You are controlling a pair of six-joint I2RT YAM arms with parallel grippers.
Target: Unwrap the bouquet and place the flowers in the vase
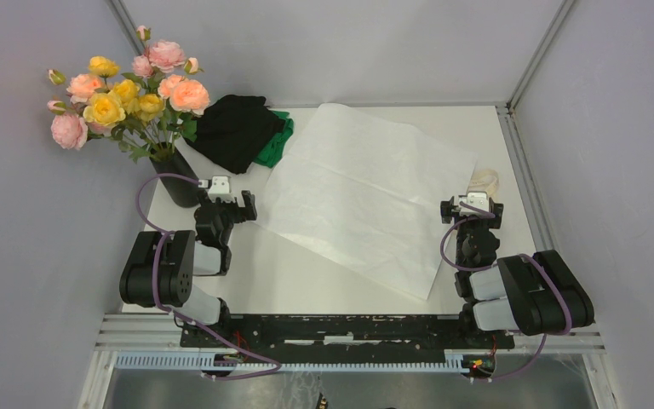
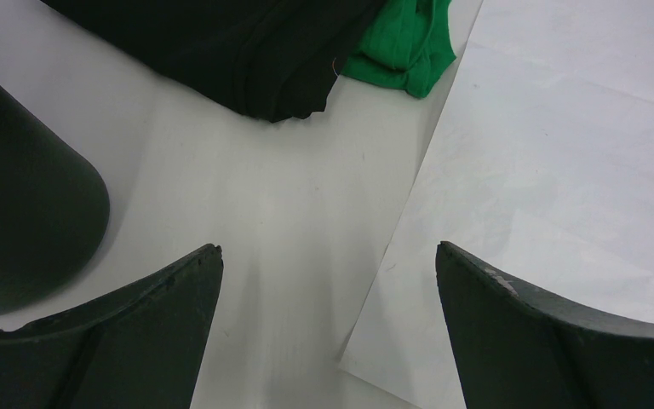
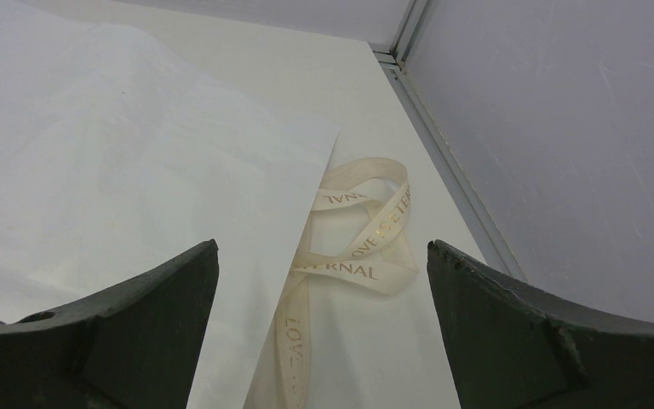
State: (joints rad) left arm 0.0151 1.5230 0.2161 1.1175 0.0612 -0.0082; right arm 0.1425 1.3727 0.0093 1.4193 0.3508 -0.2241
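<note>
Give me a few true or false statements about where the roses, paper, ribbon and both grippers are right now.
The pink, peach and yellow artificial roses stand in the tall matte black cylinder vase. True.
The large white paper sheet is wrapped around the stems. False: it lies spread flat on the table.
The right gripper grips the cream printed ribbon. False: its jaws are open and the ribbon lies loose on the table.
The left gripper is open and holds nothing. True.
</note>
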